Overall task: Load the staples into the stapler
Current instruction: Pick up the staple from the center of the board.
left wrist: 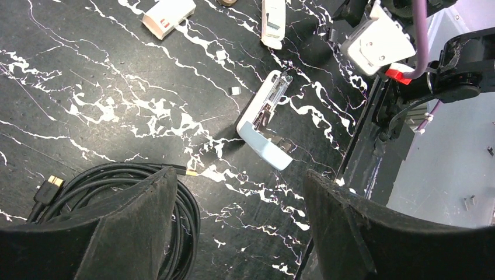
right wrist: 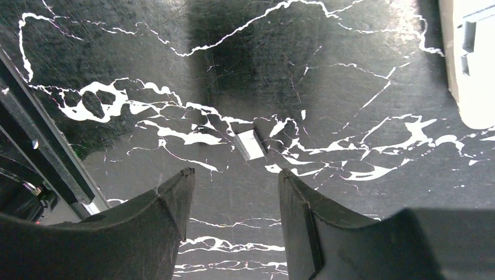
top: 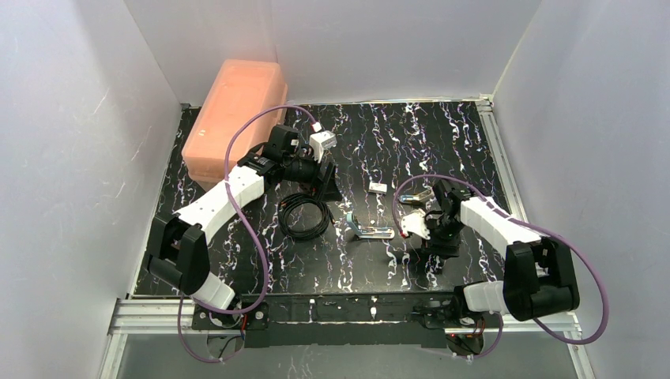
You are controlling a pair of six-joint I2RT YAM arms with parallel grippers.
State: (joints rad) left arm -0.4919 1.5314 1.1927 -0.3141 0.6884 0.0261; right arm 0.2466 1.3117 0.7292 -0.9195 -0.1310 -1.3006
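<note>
The stapler point(left wrist: 265, 125) lies hinged open on the black marbled table, its light-blue shell beside the silver channel; the top view shows the stapler point(top: 368, 230) at mid-table. My left gripper point(left wrist: 239, 172) hovers open short of it, with only bare table between the fingers. A tiny flat silvery strip, the staples point(right wrist: 251, 144), rests on the table just beyond the tips of my right gripper point(right wrist: 234, 174). That gripper is open and holds nothing. In the top view the right arm hides this strip.
A coiled black cable point(left wrist: 117, 198) lies under my left finger. A small white block point(top: 378, 188) and a pale oblong piece point(top: 415, 196) sit past the stapler. Two pale bits point(left wrist: 235, 90) lie near it. A pink box point(top: 233, 110) stands at the back left. The front rail point(right wrist: 35, 151) runs close to my right gripper.
</note>
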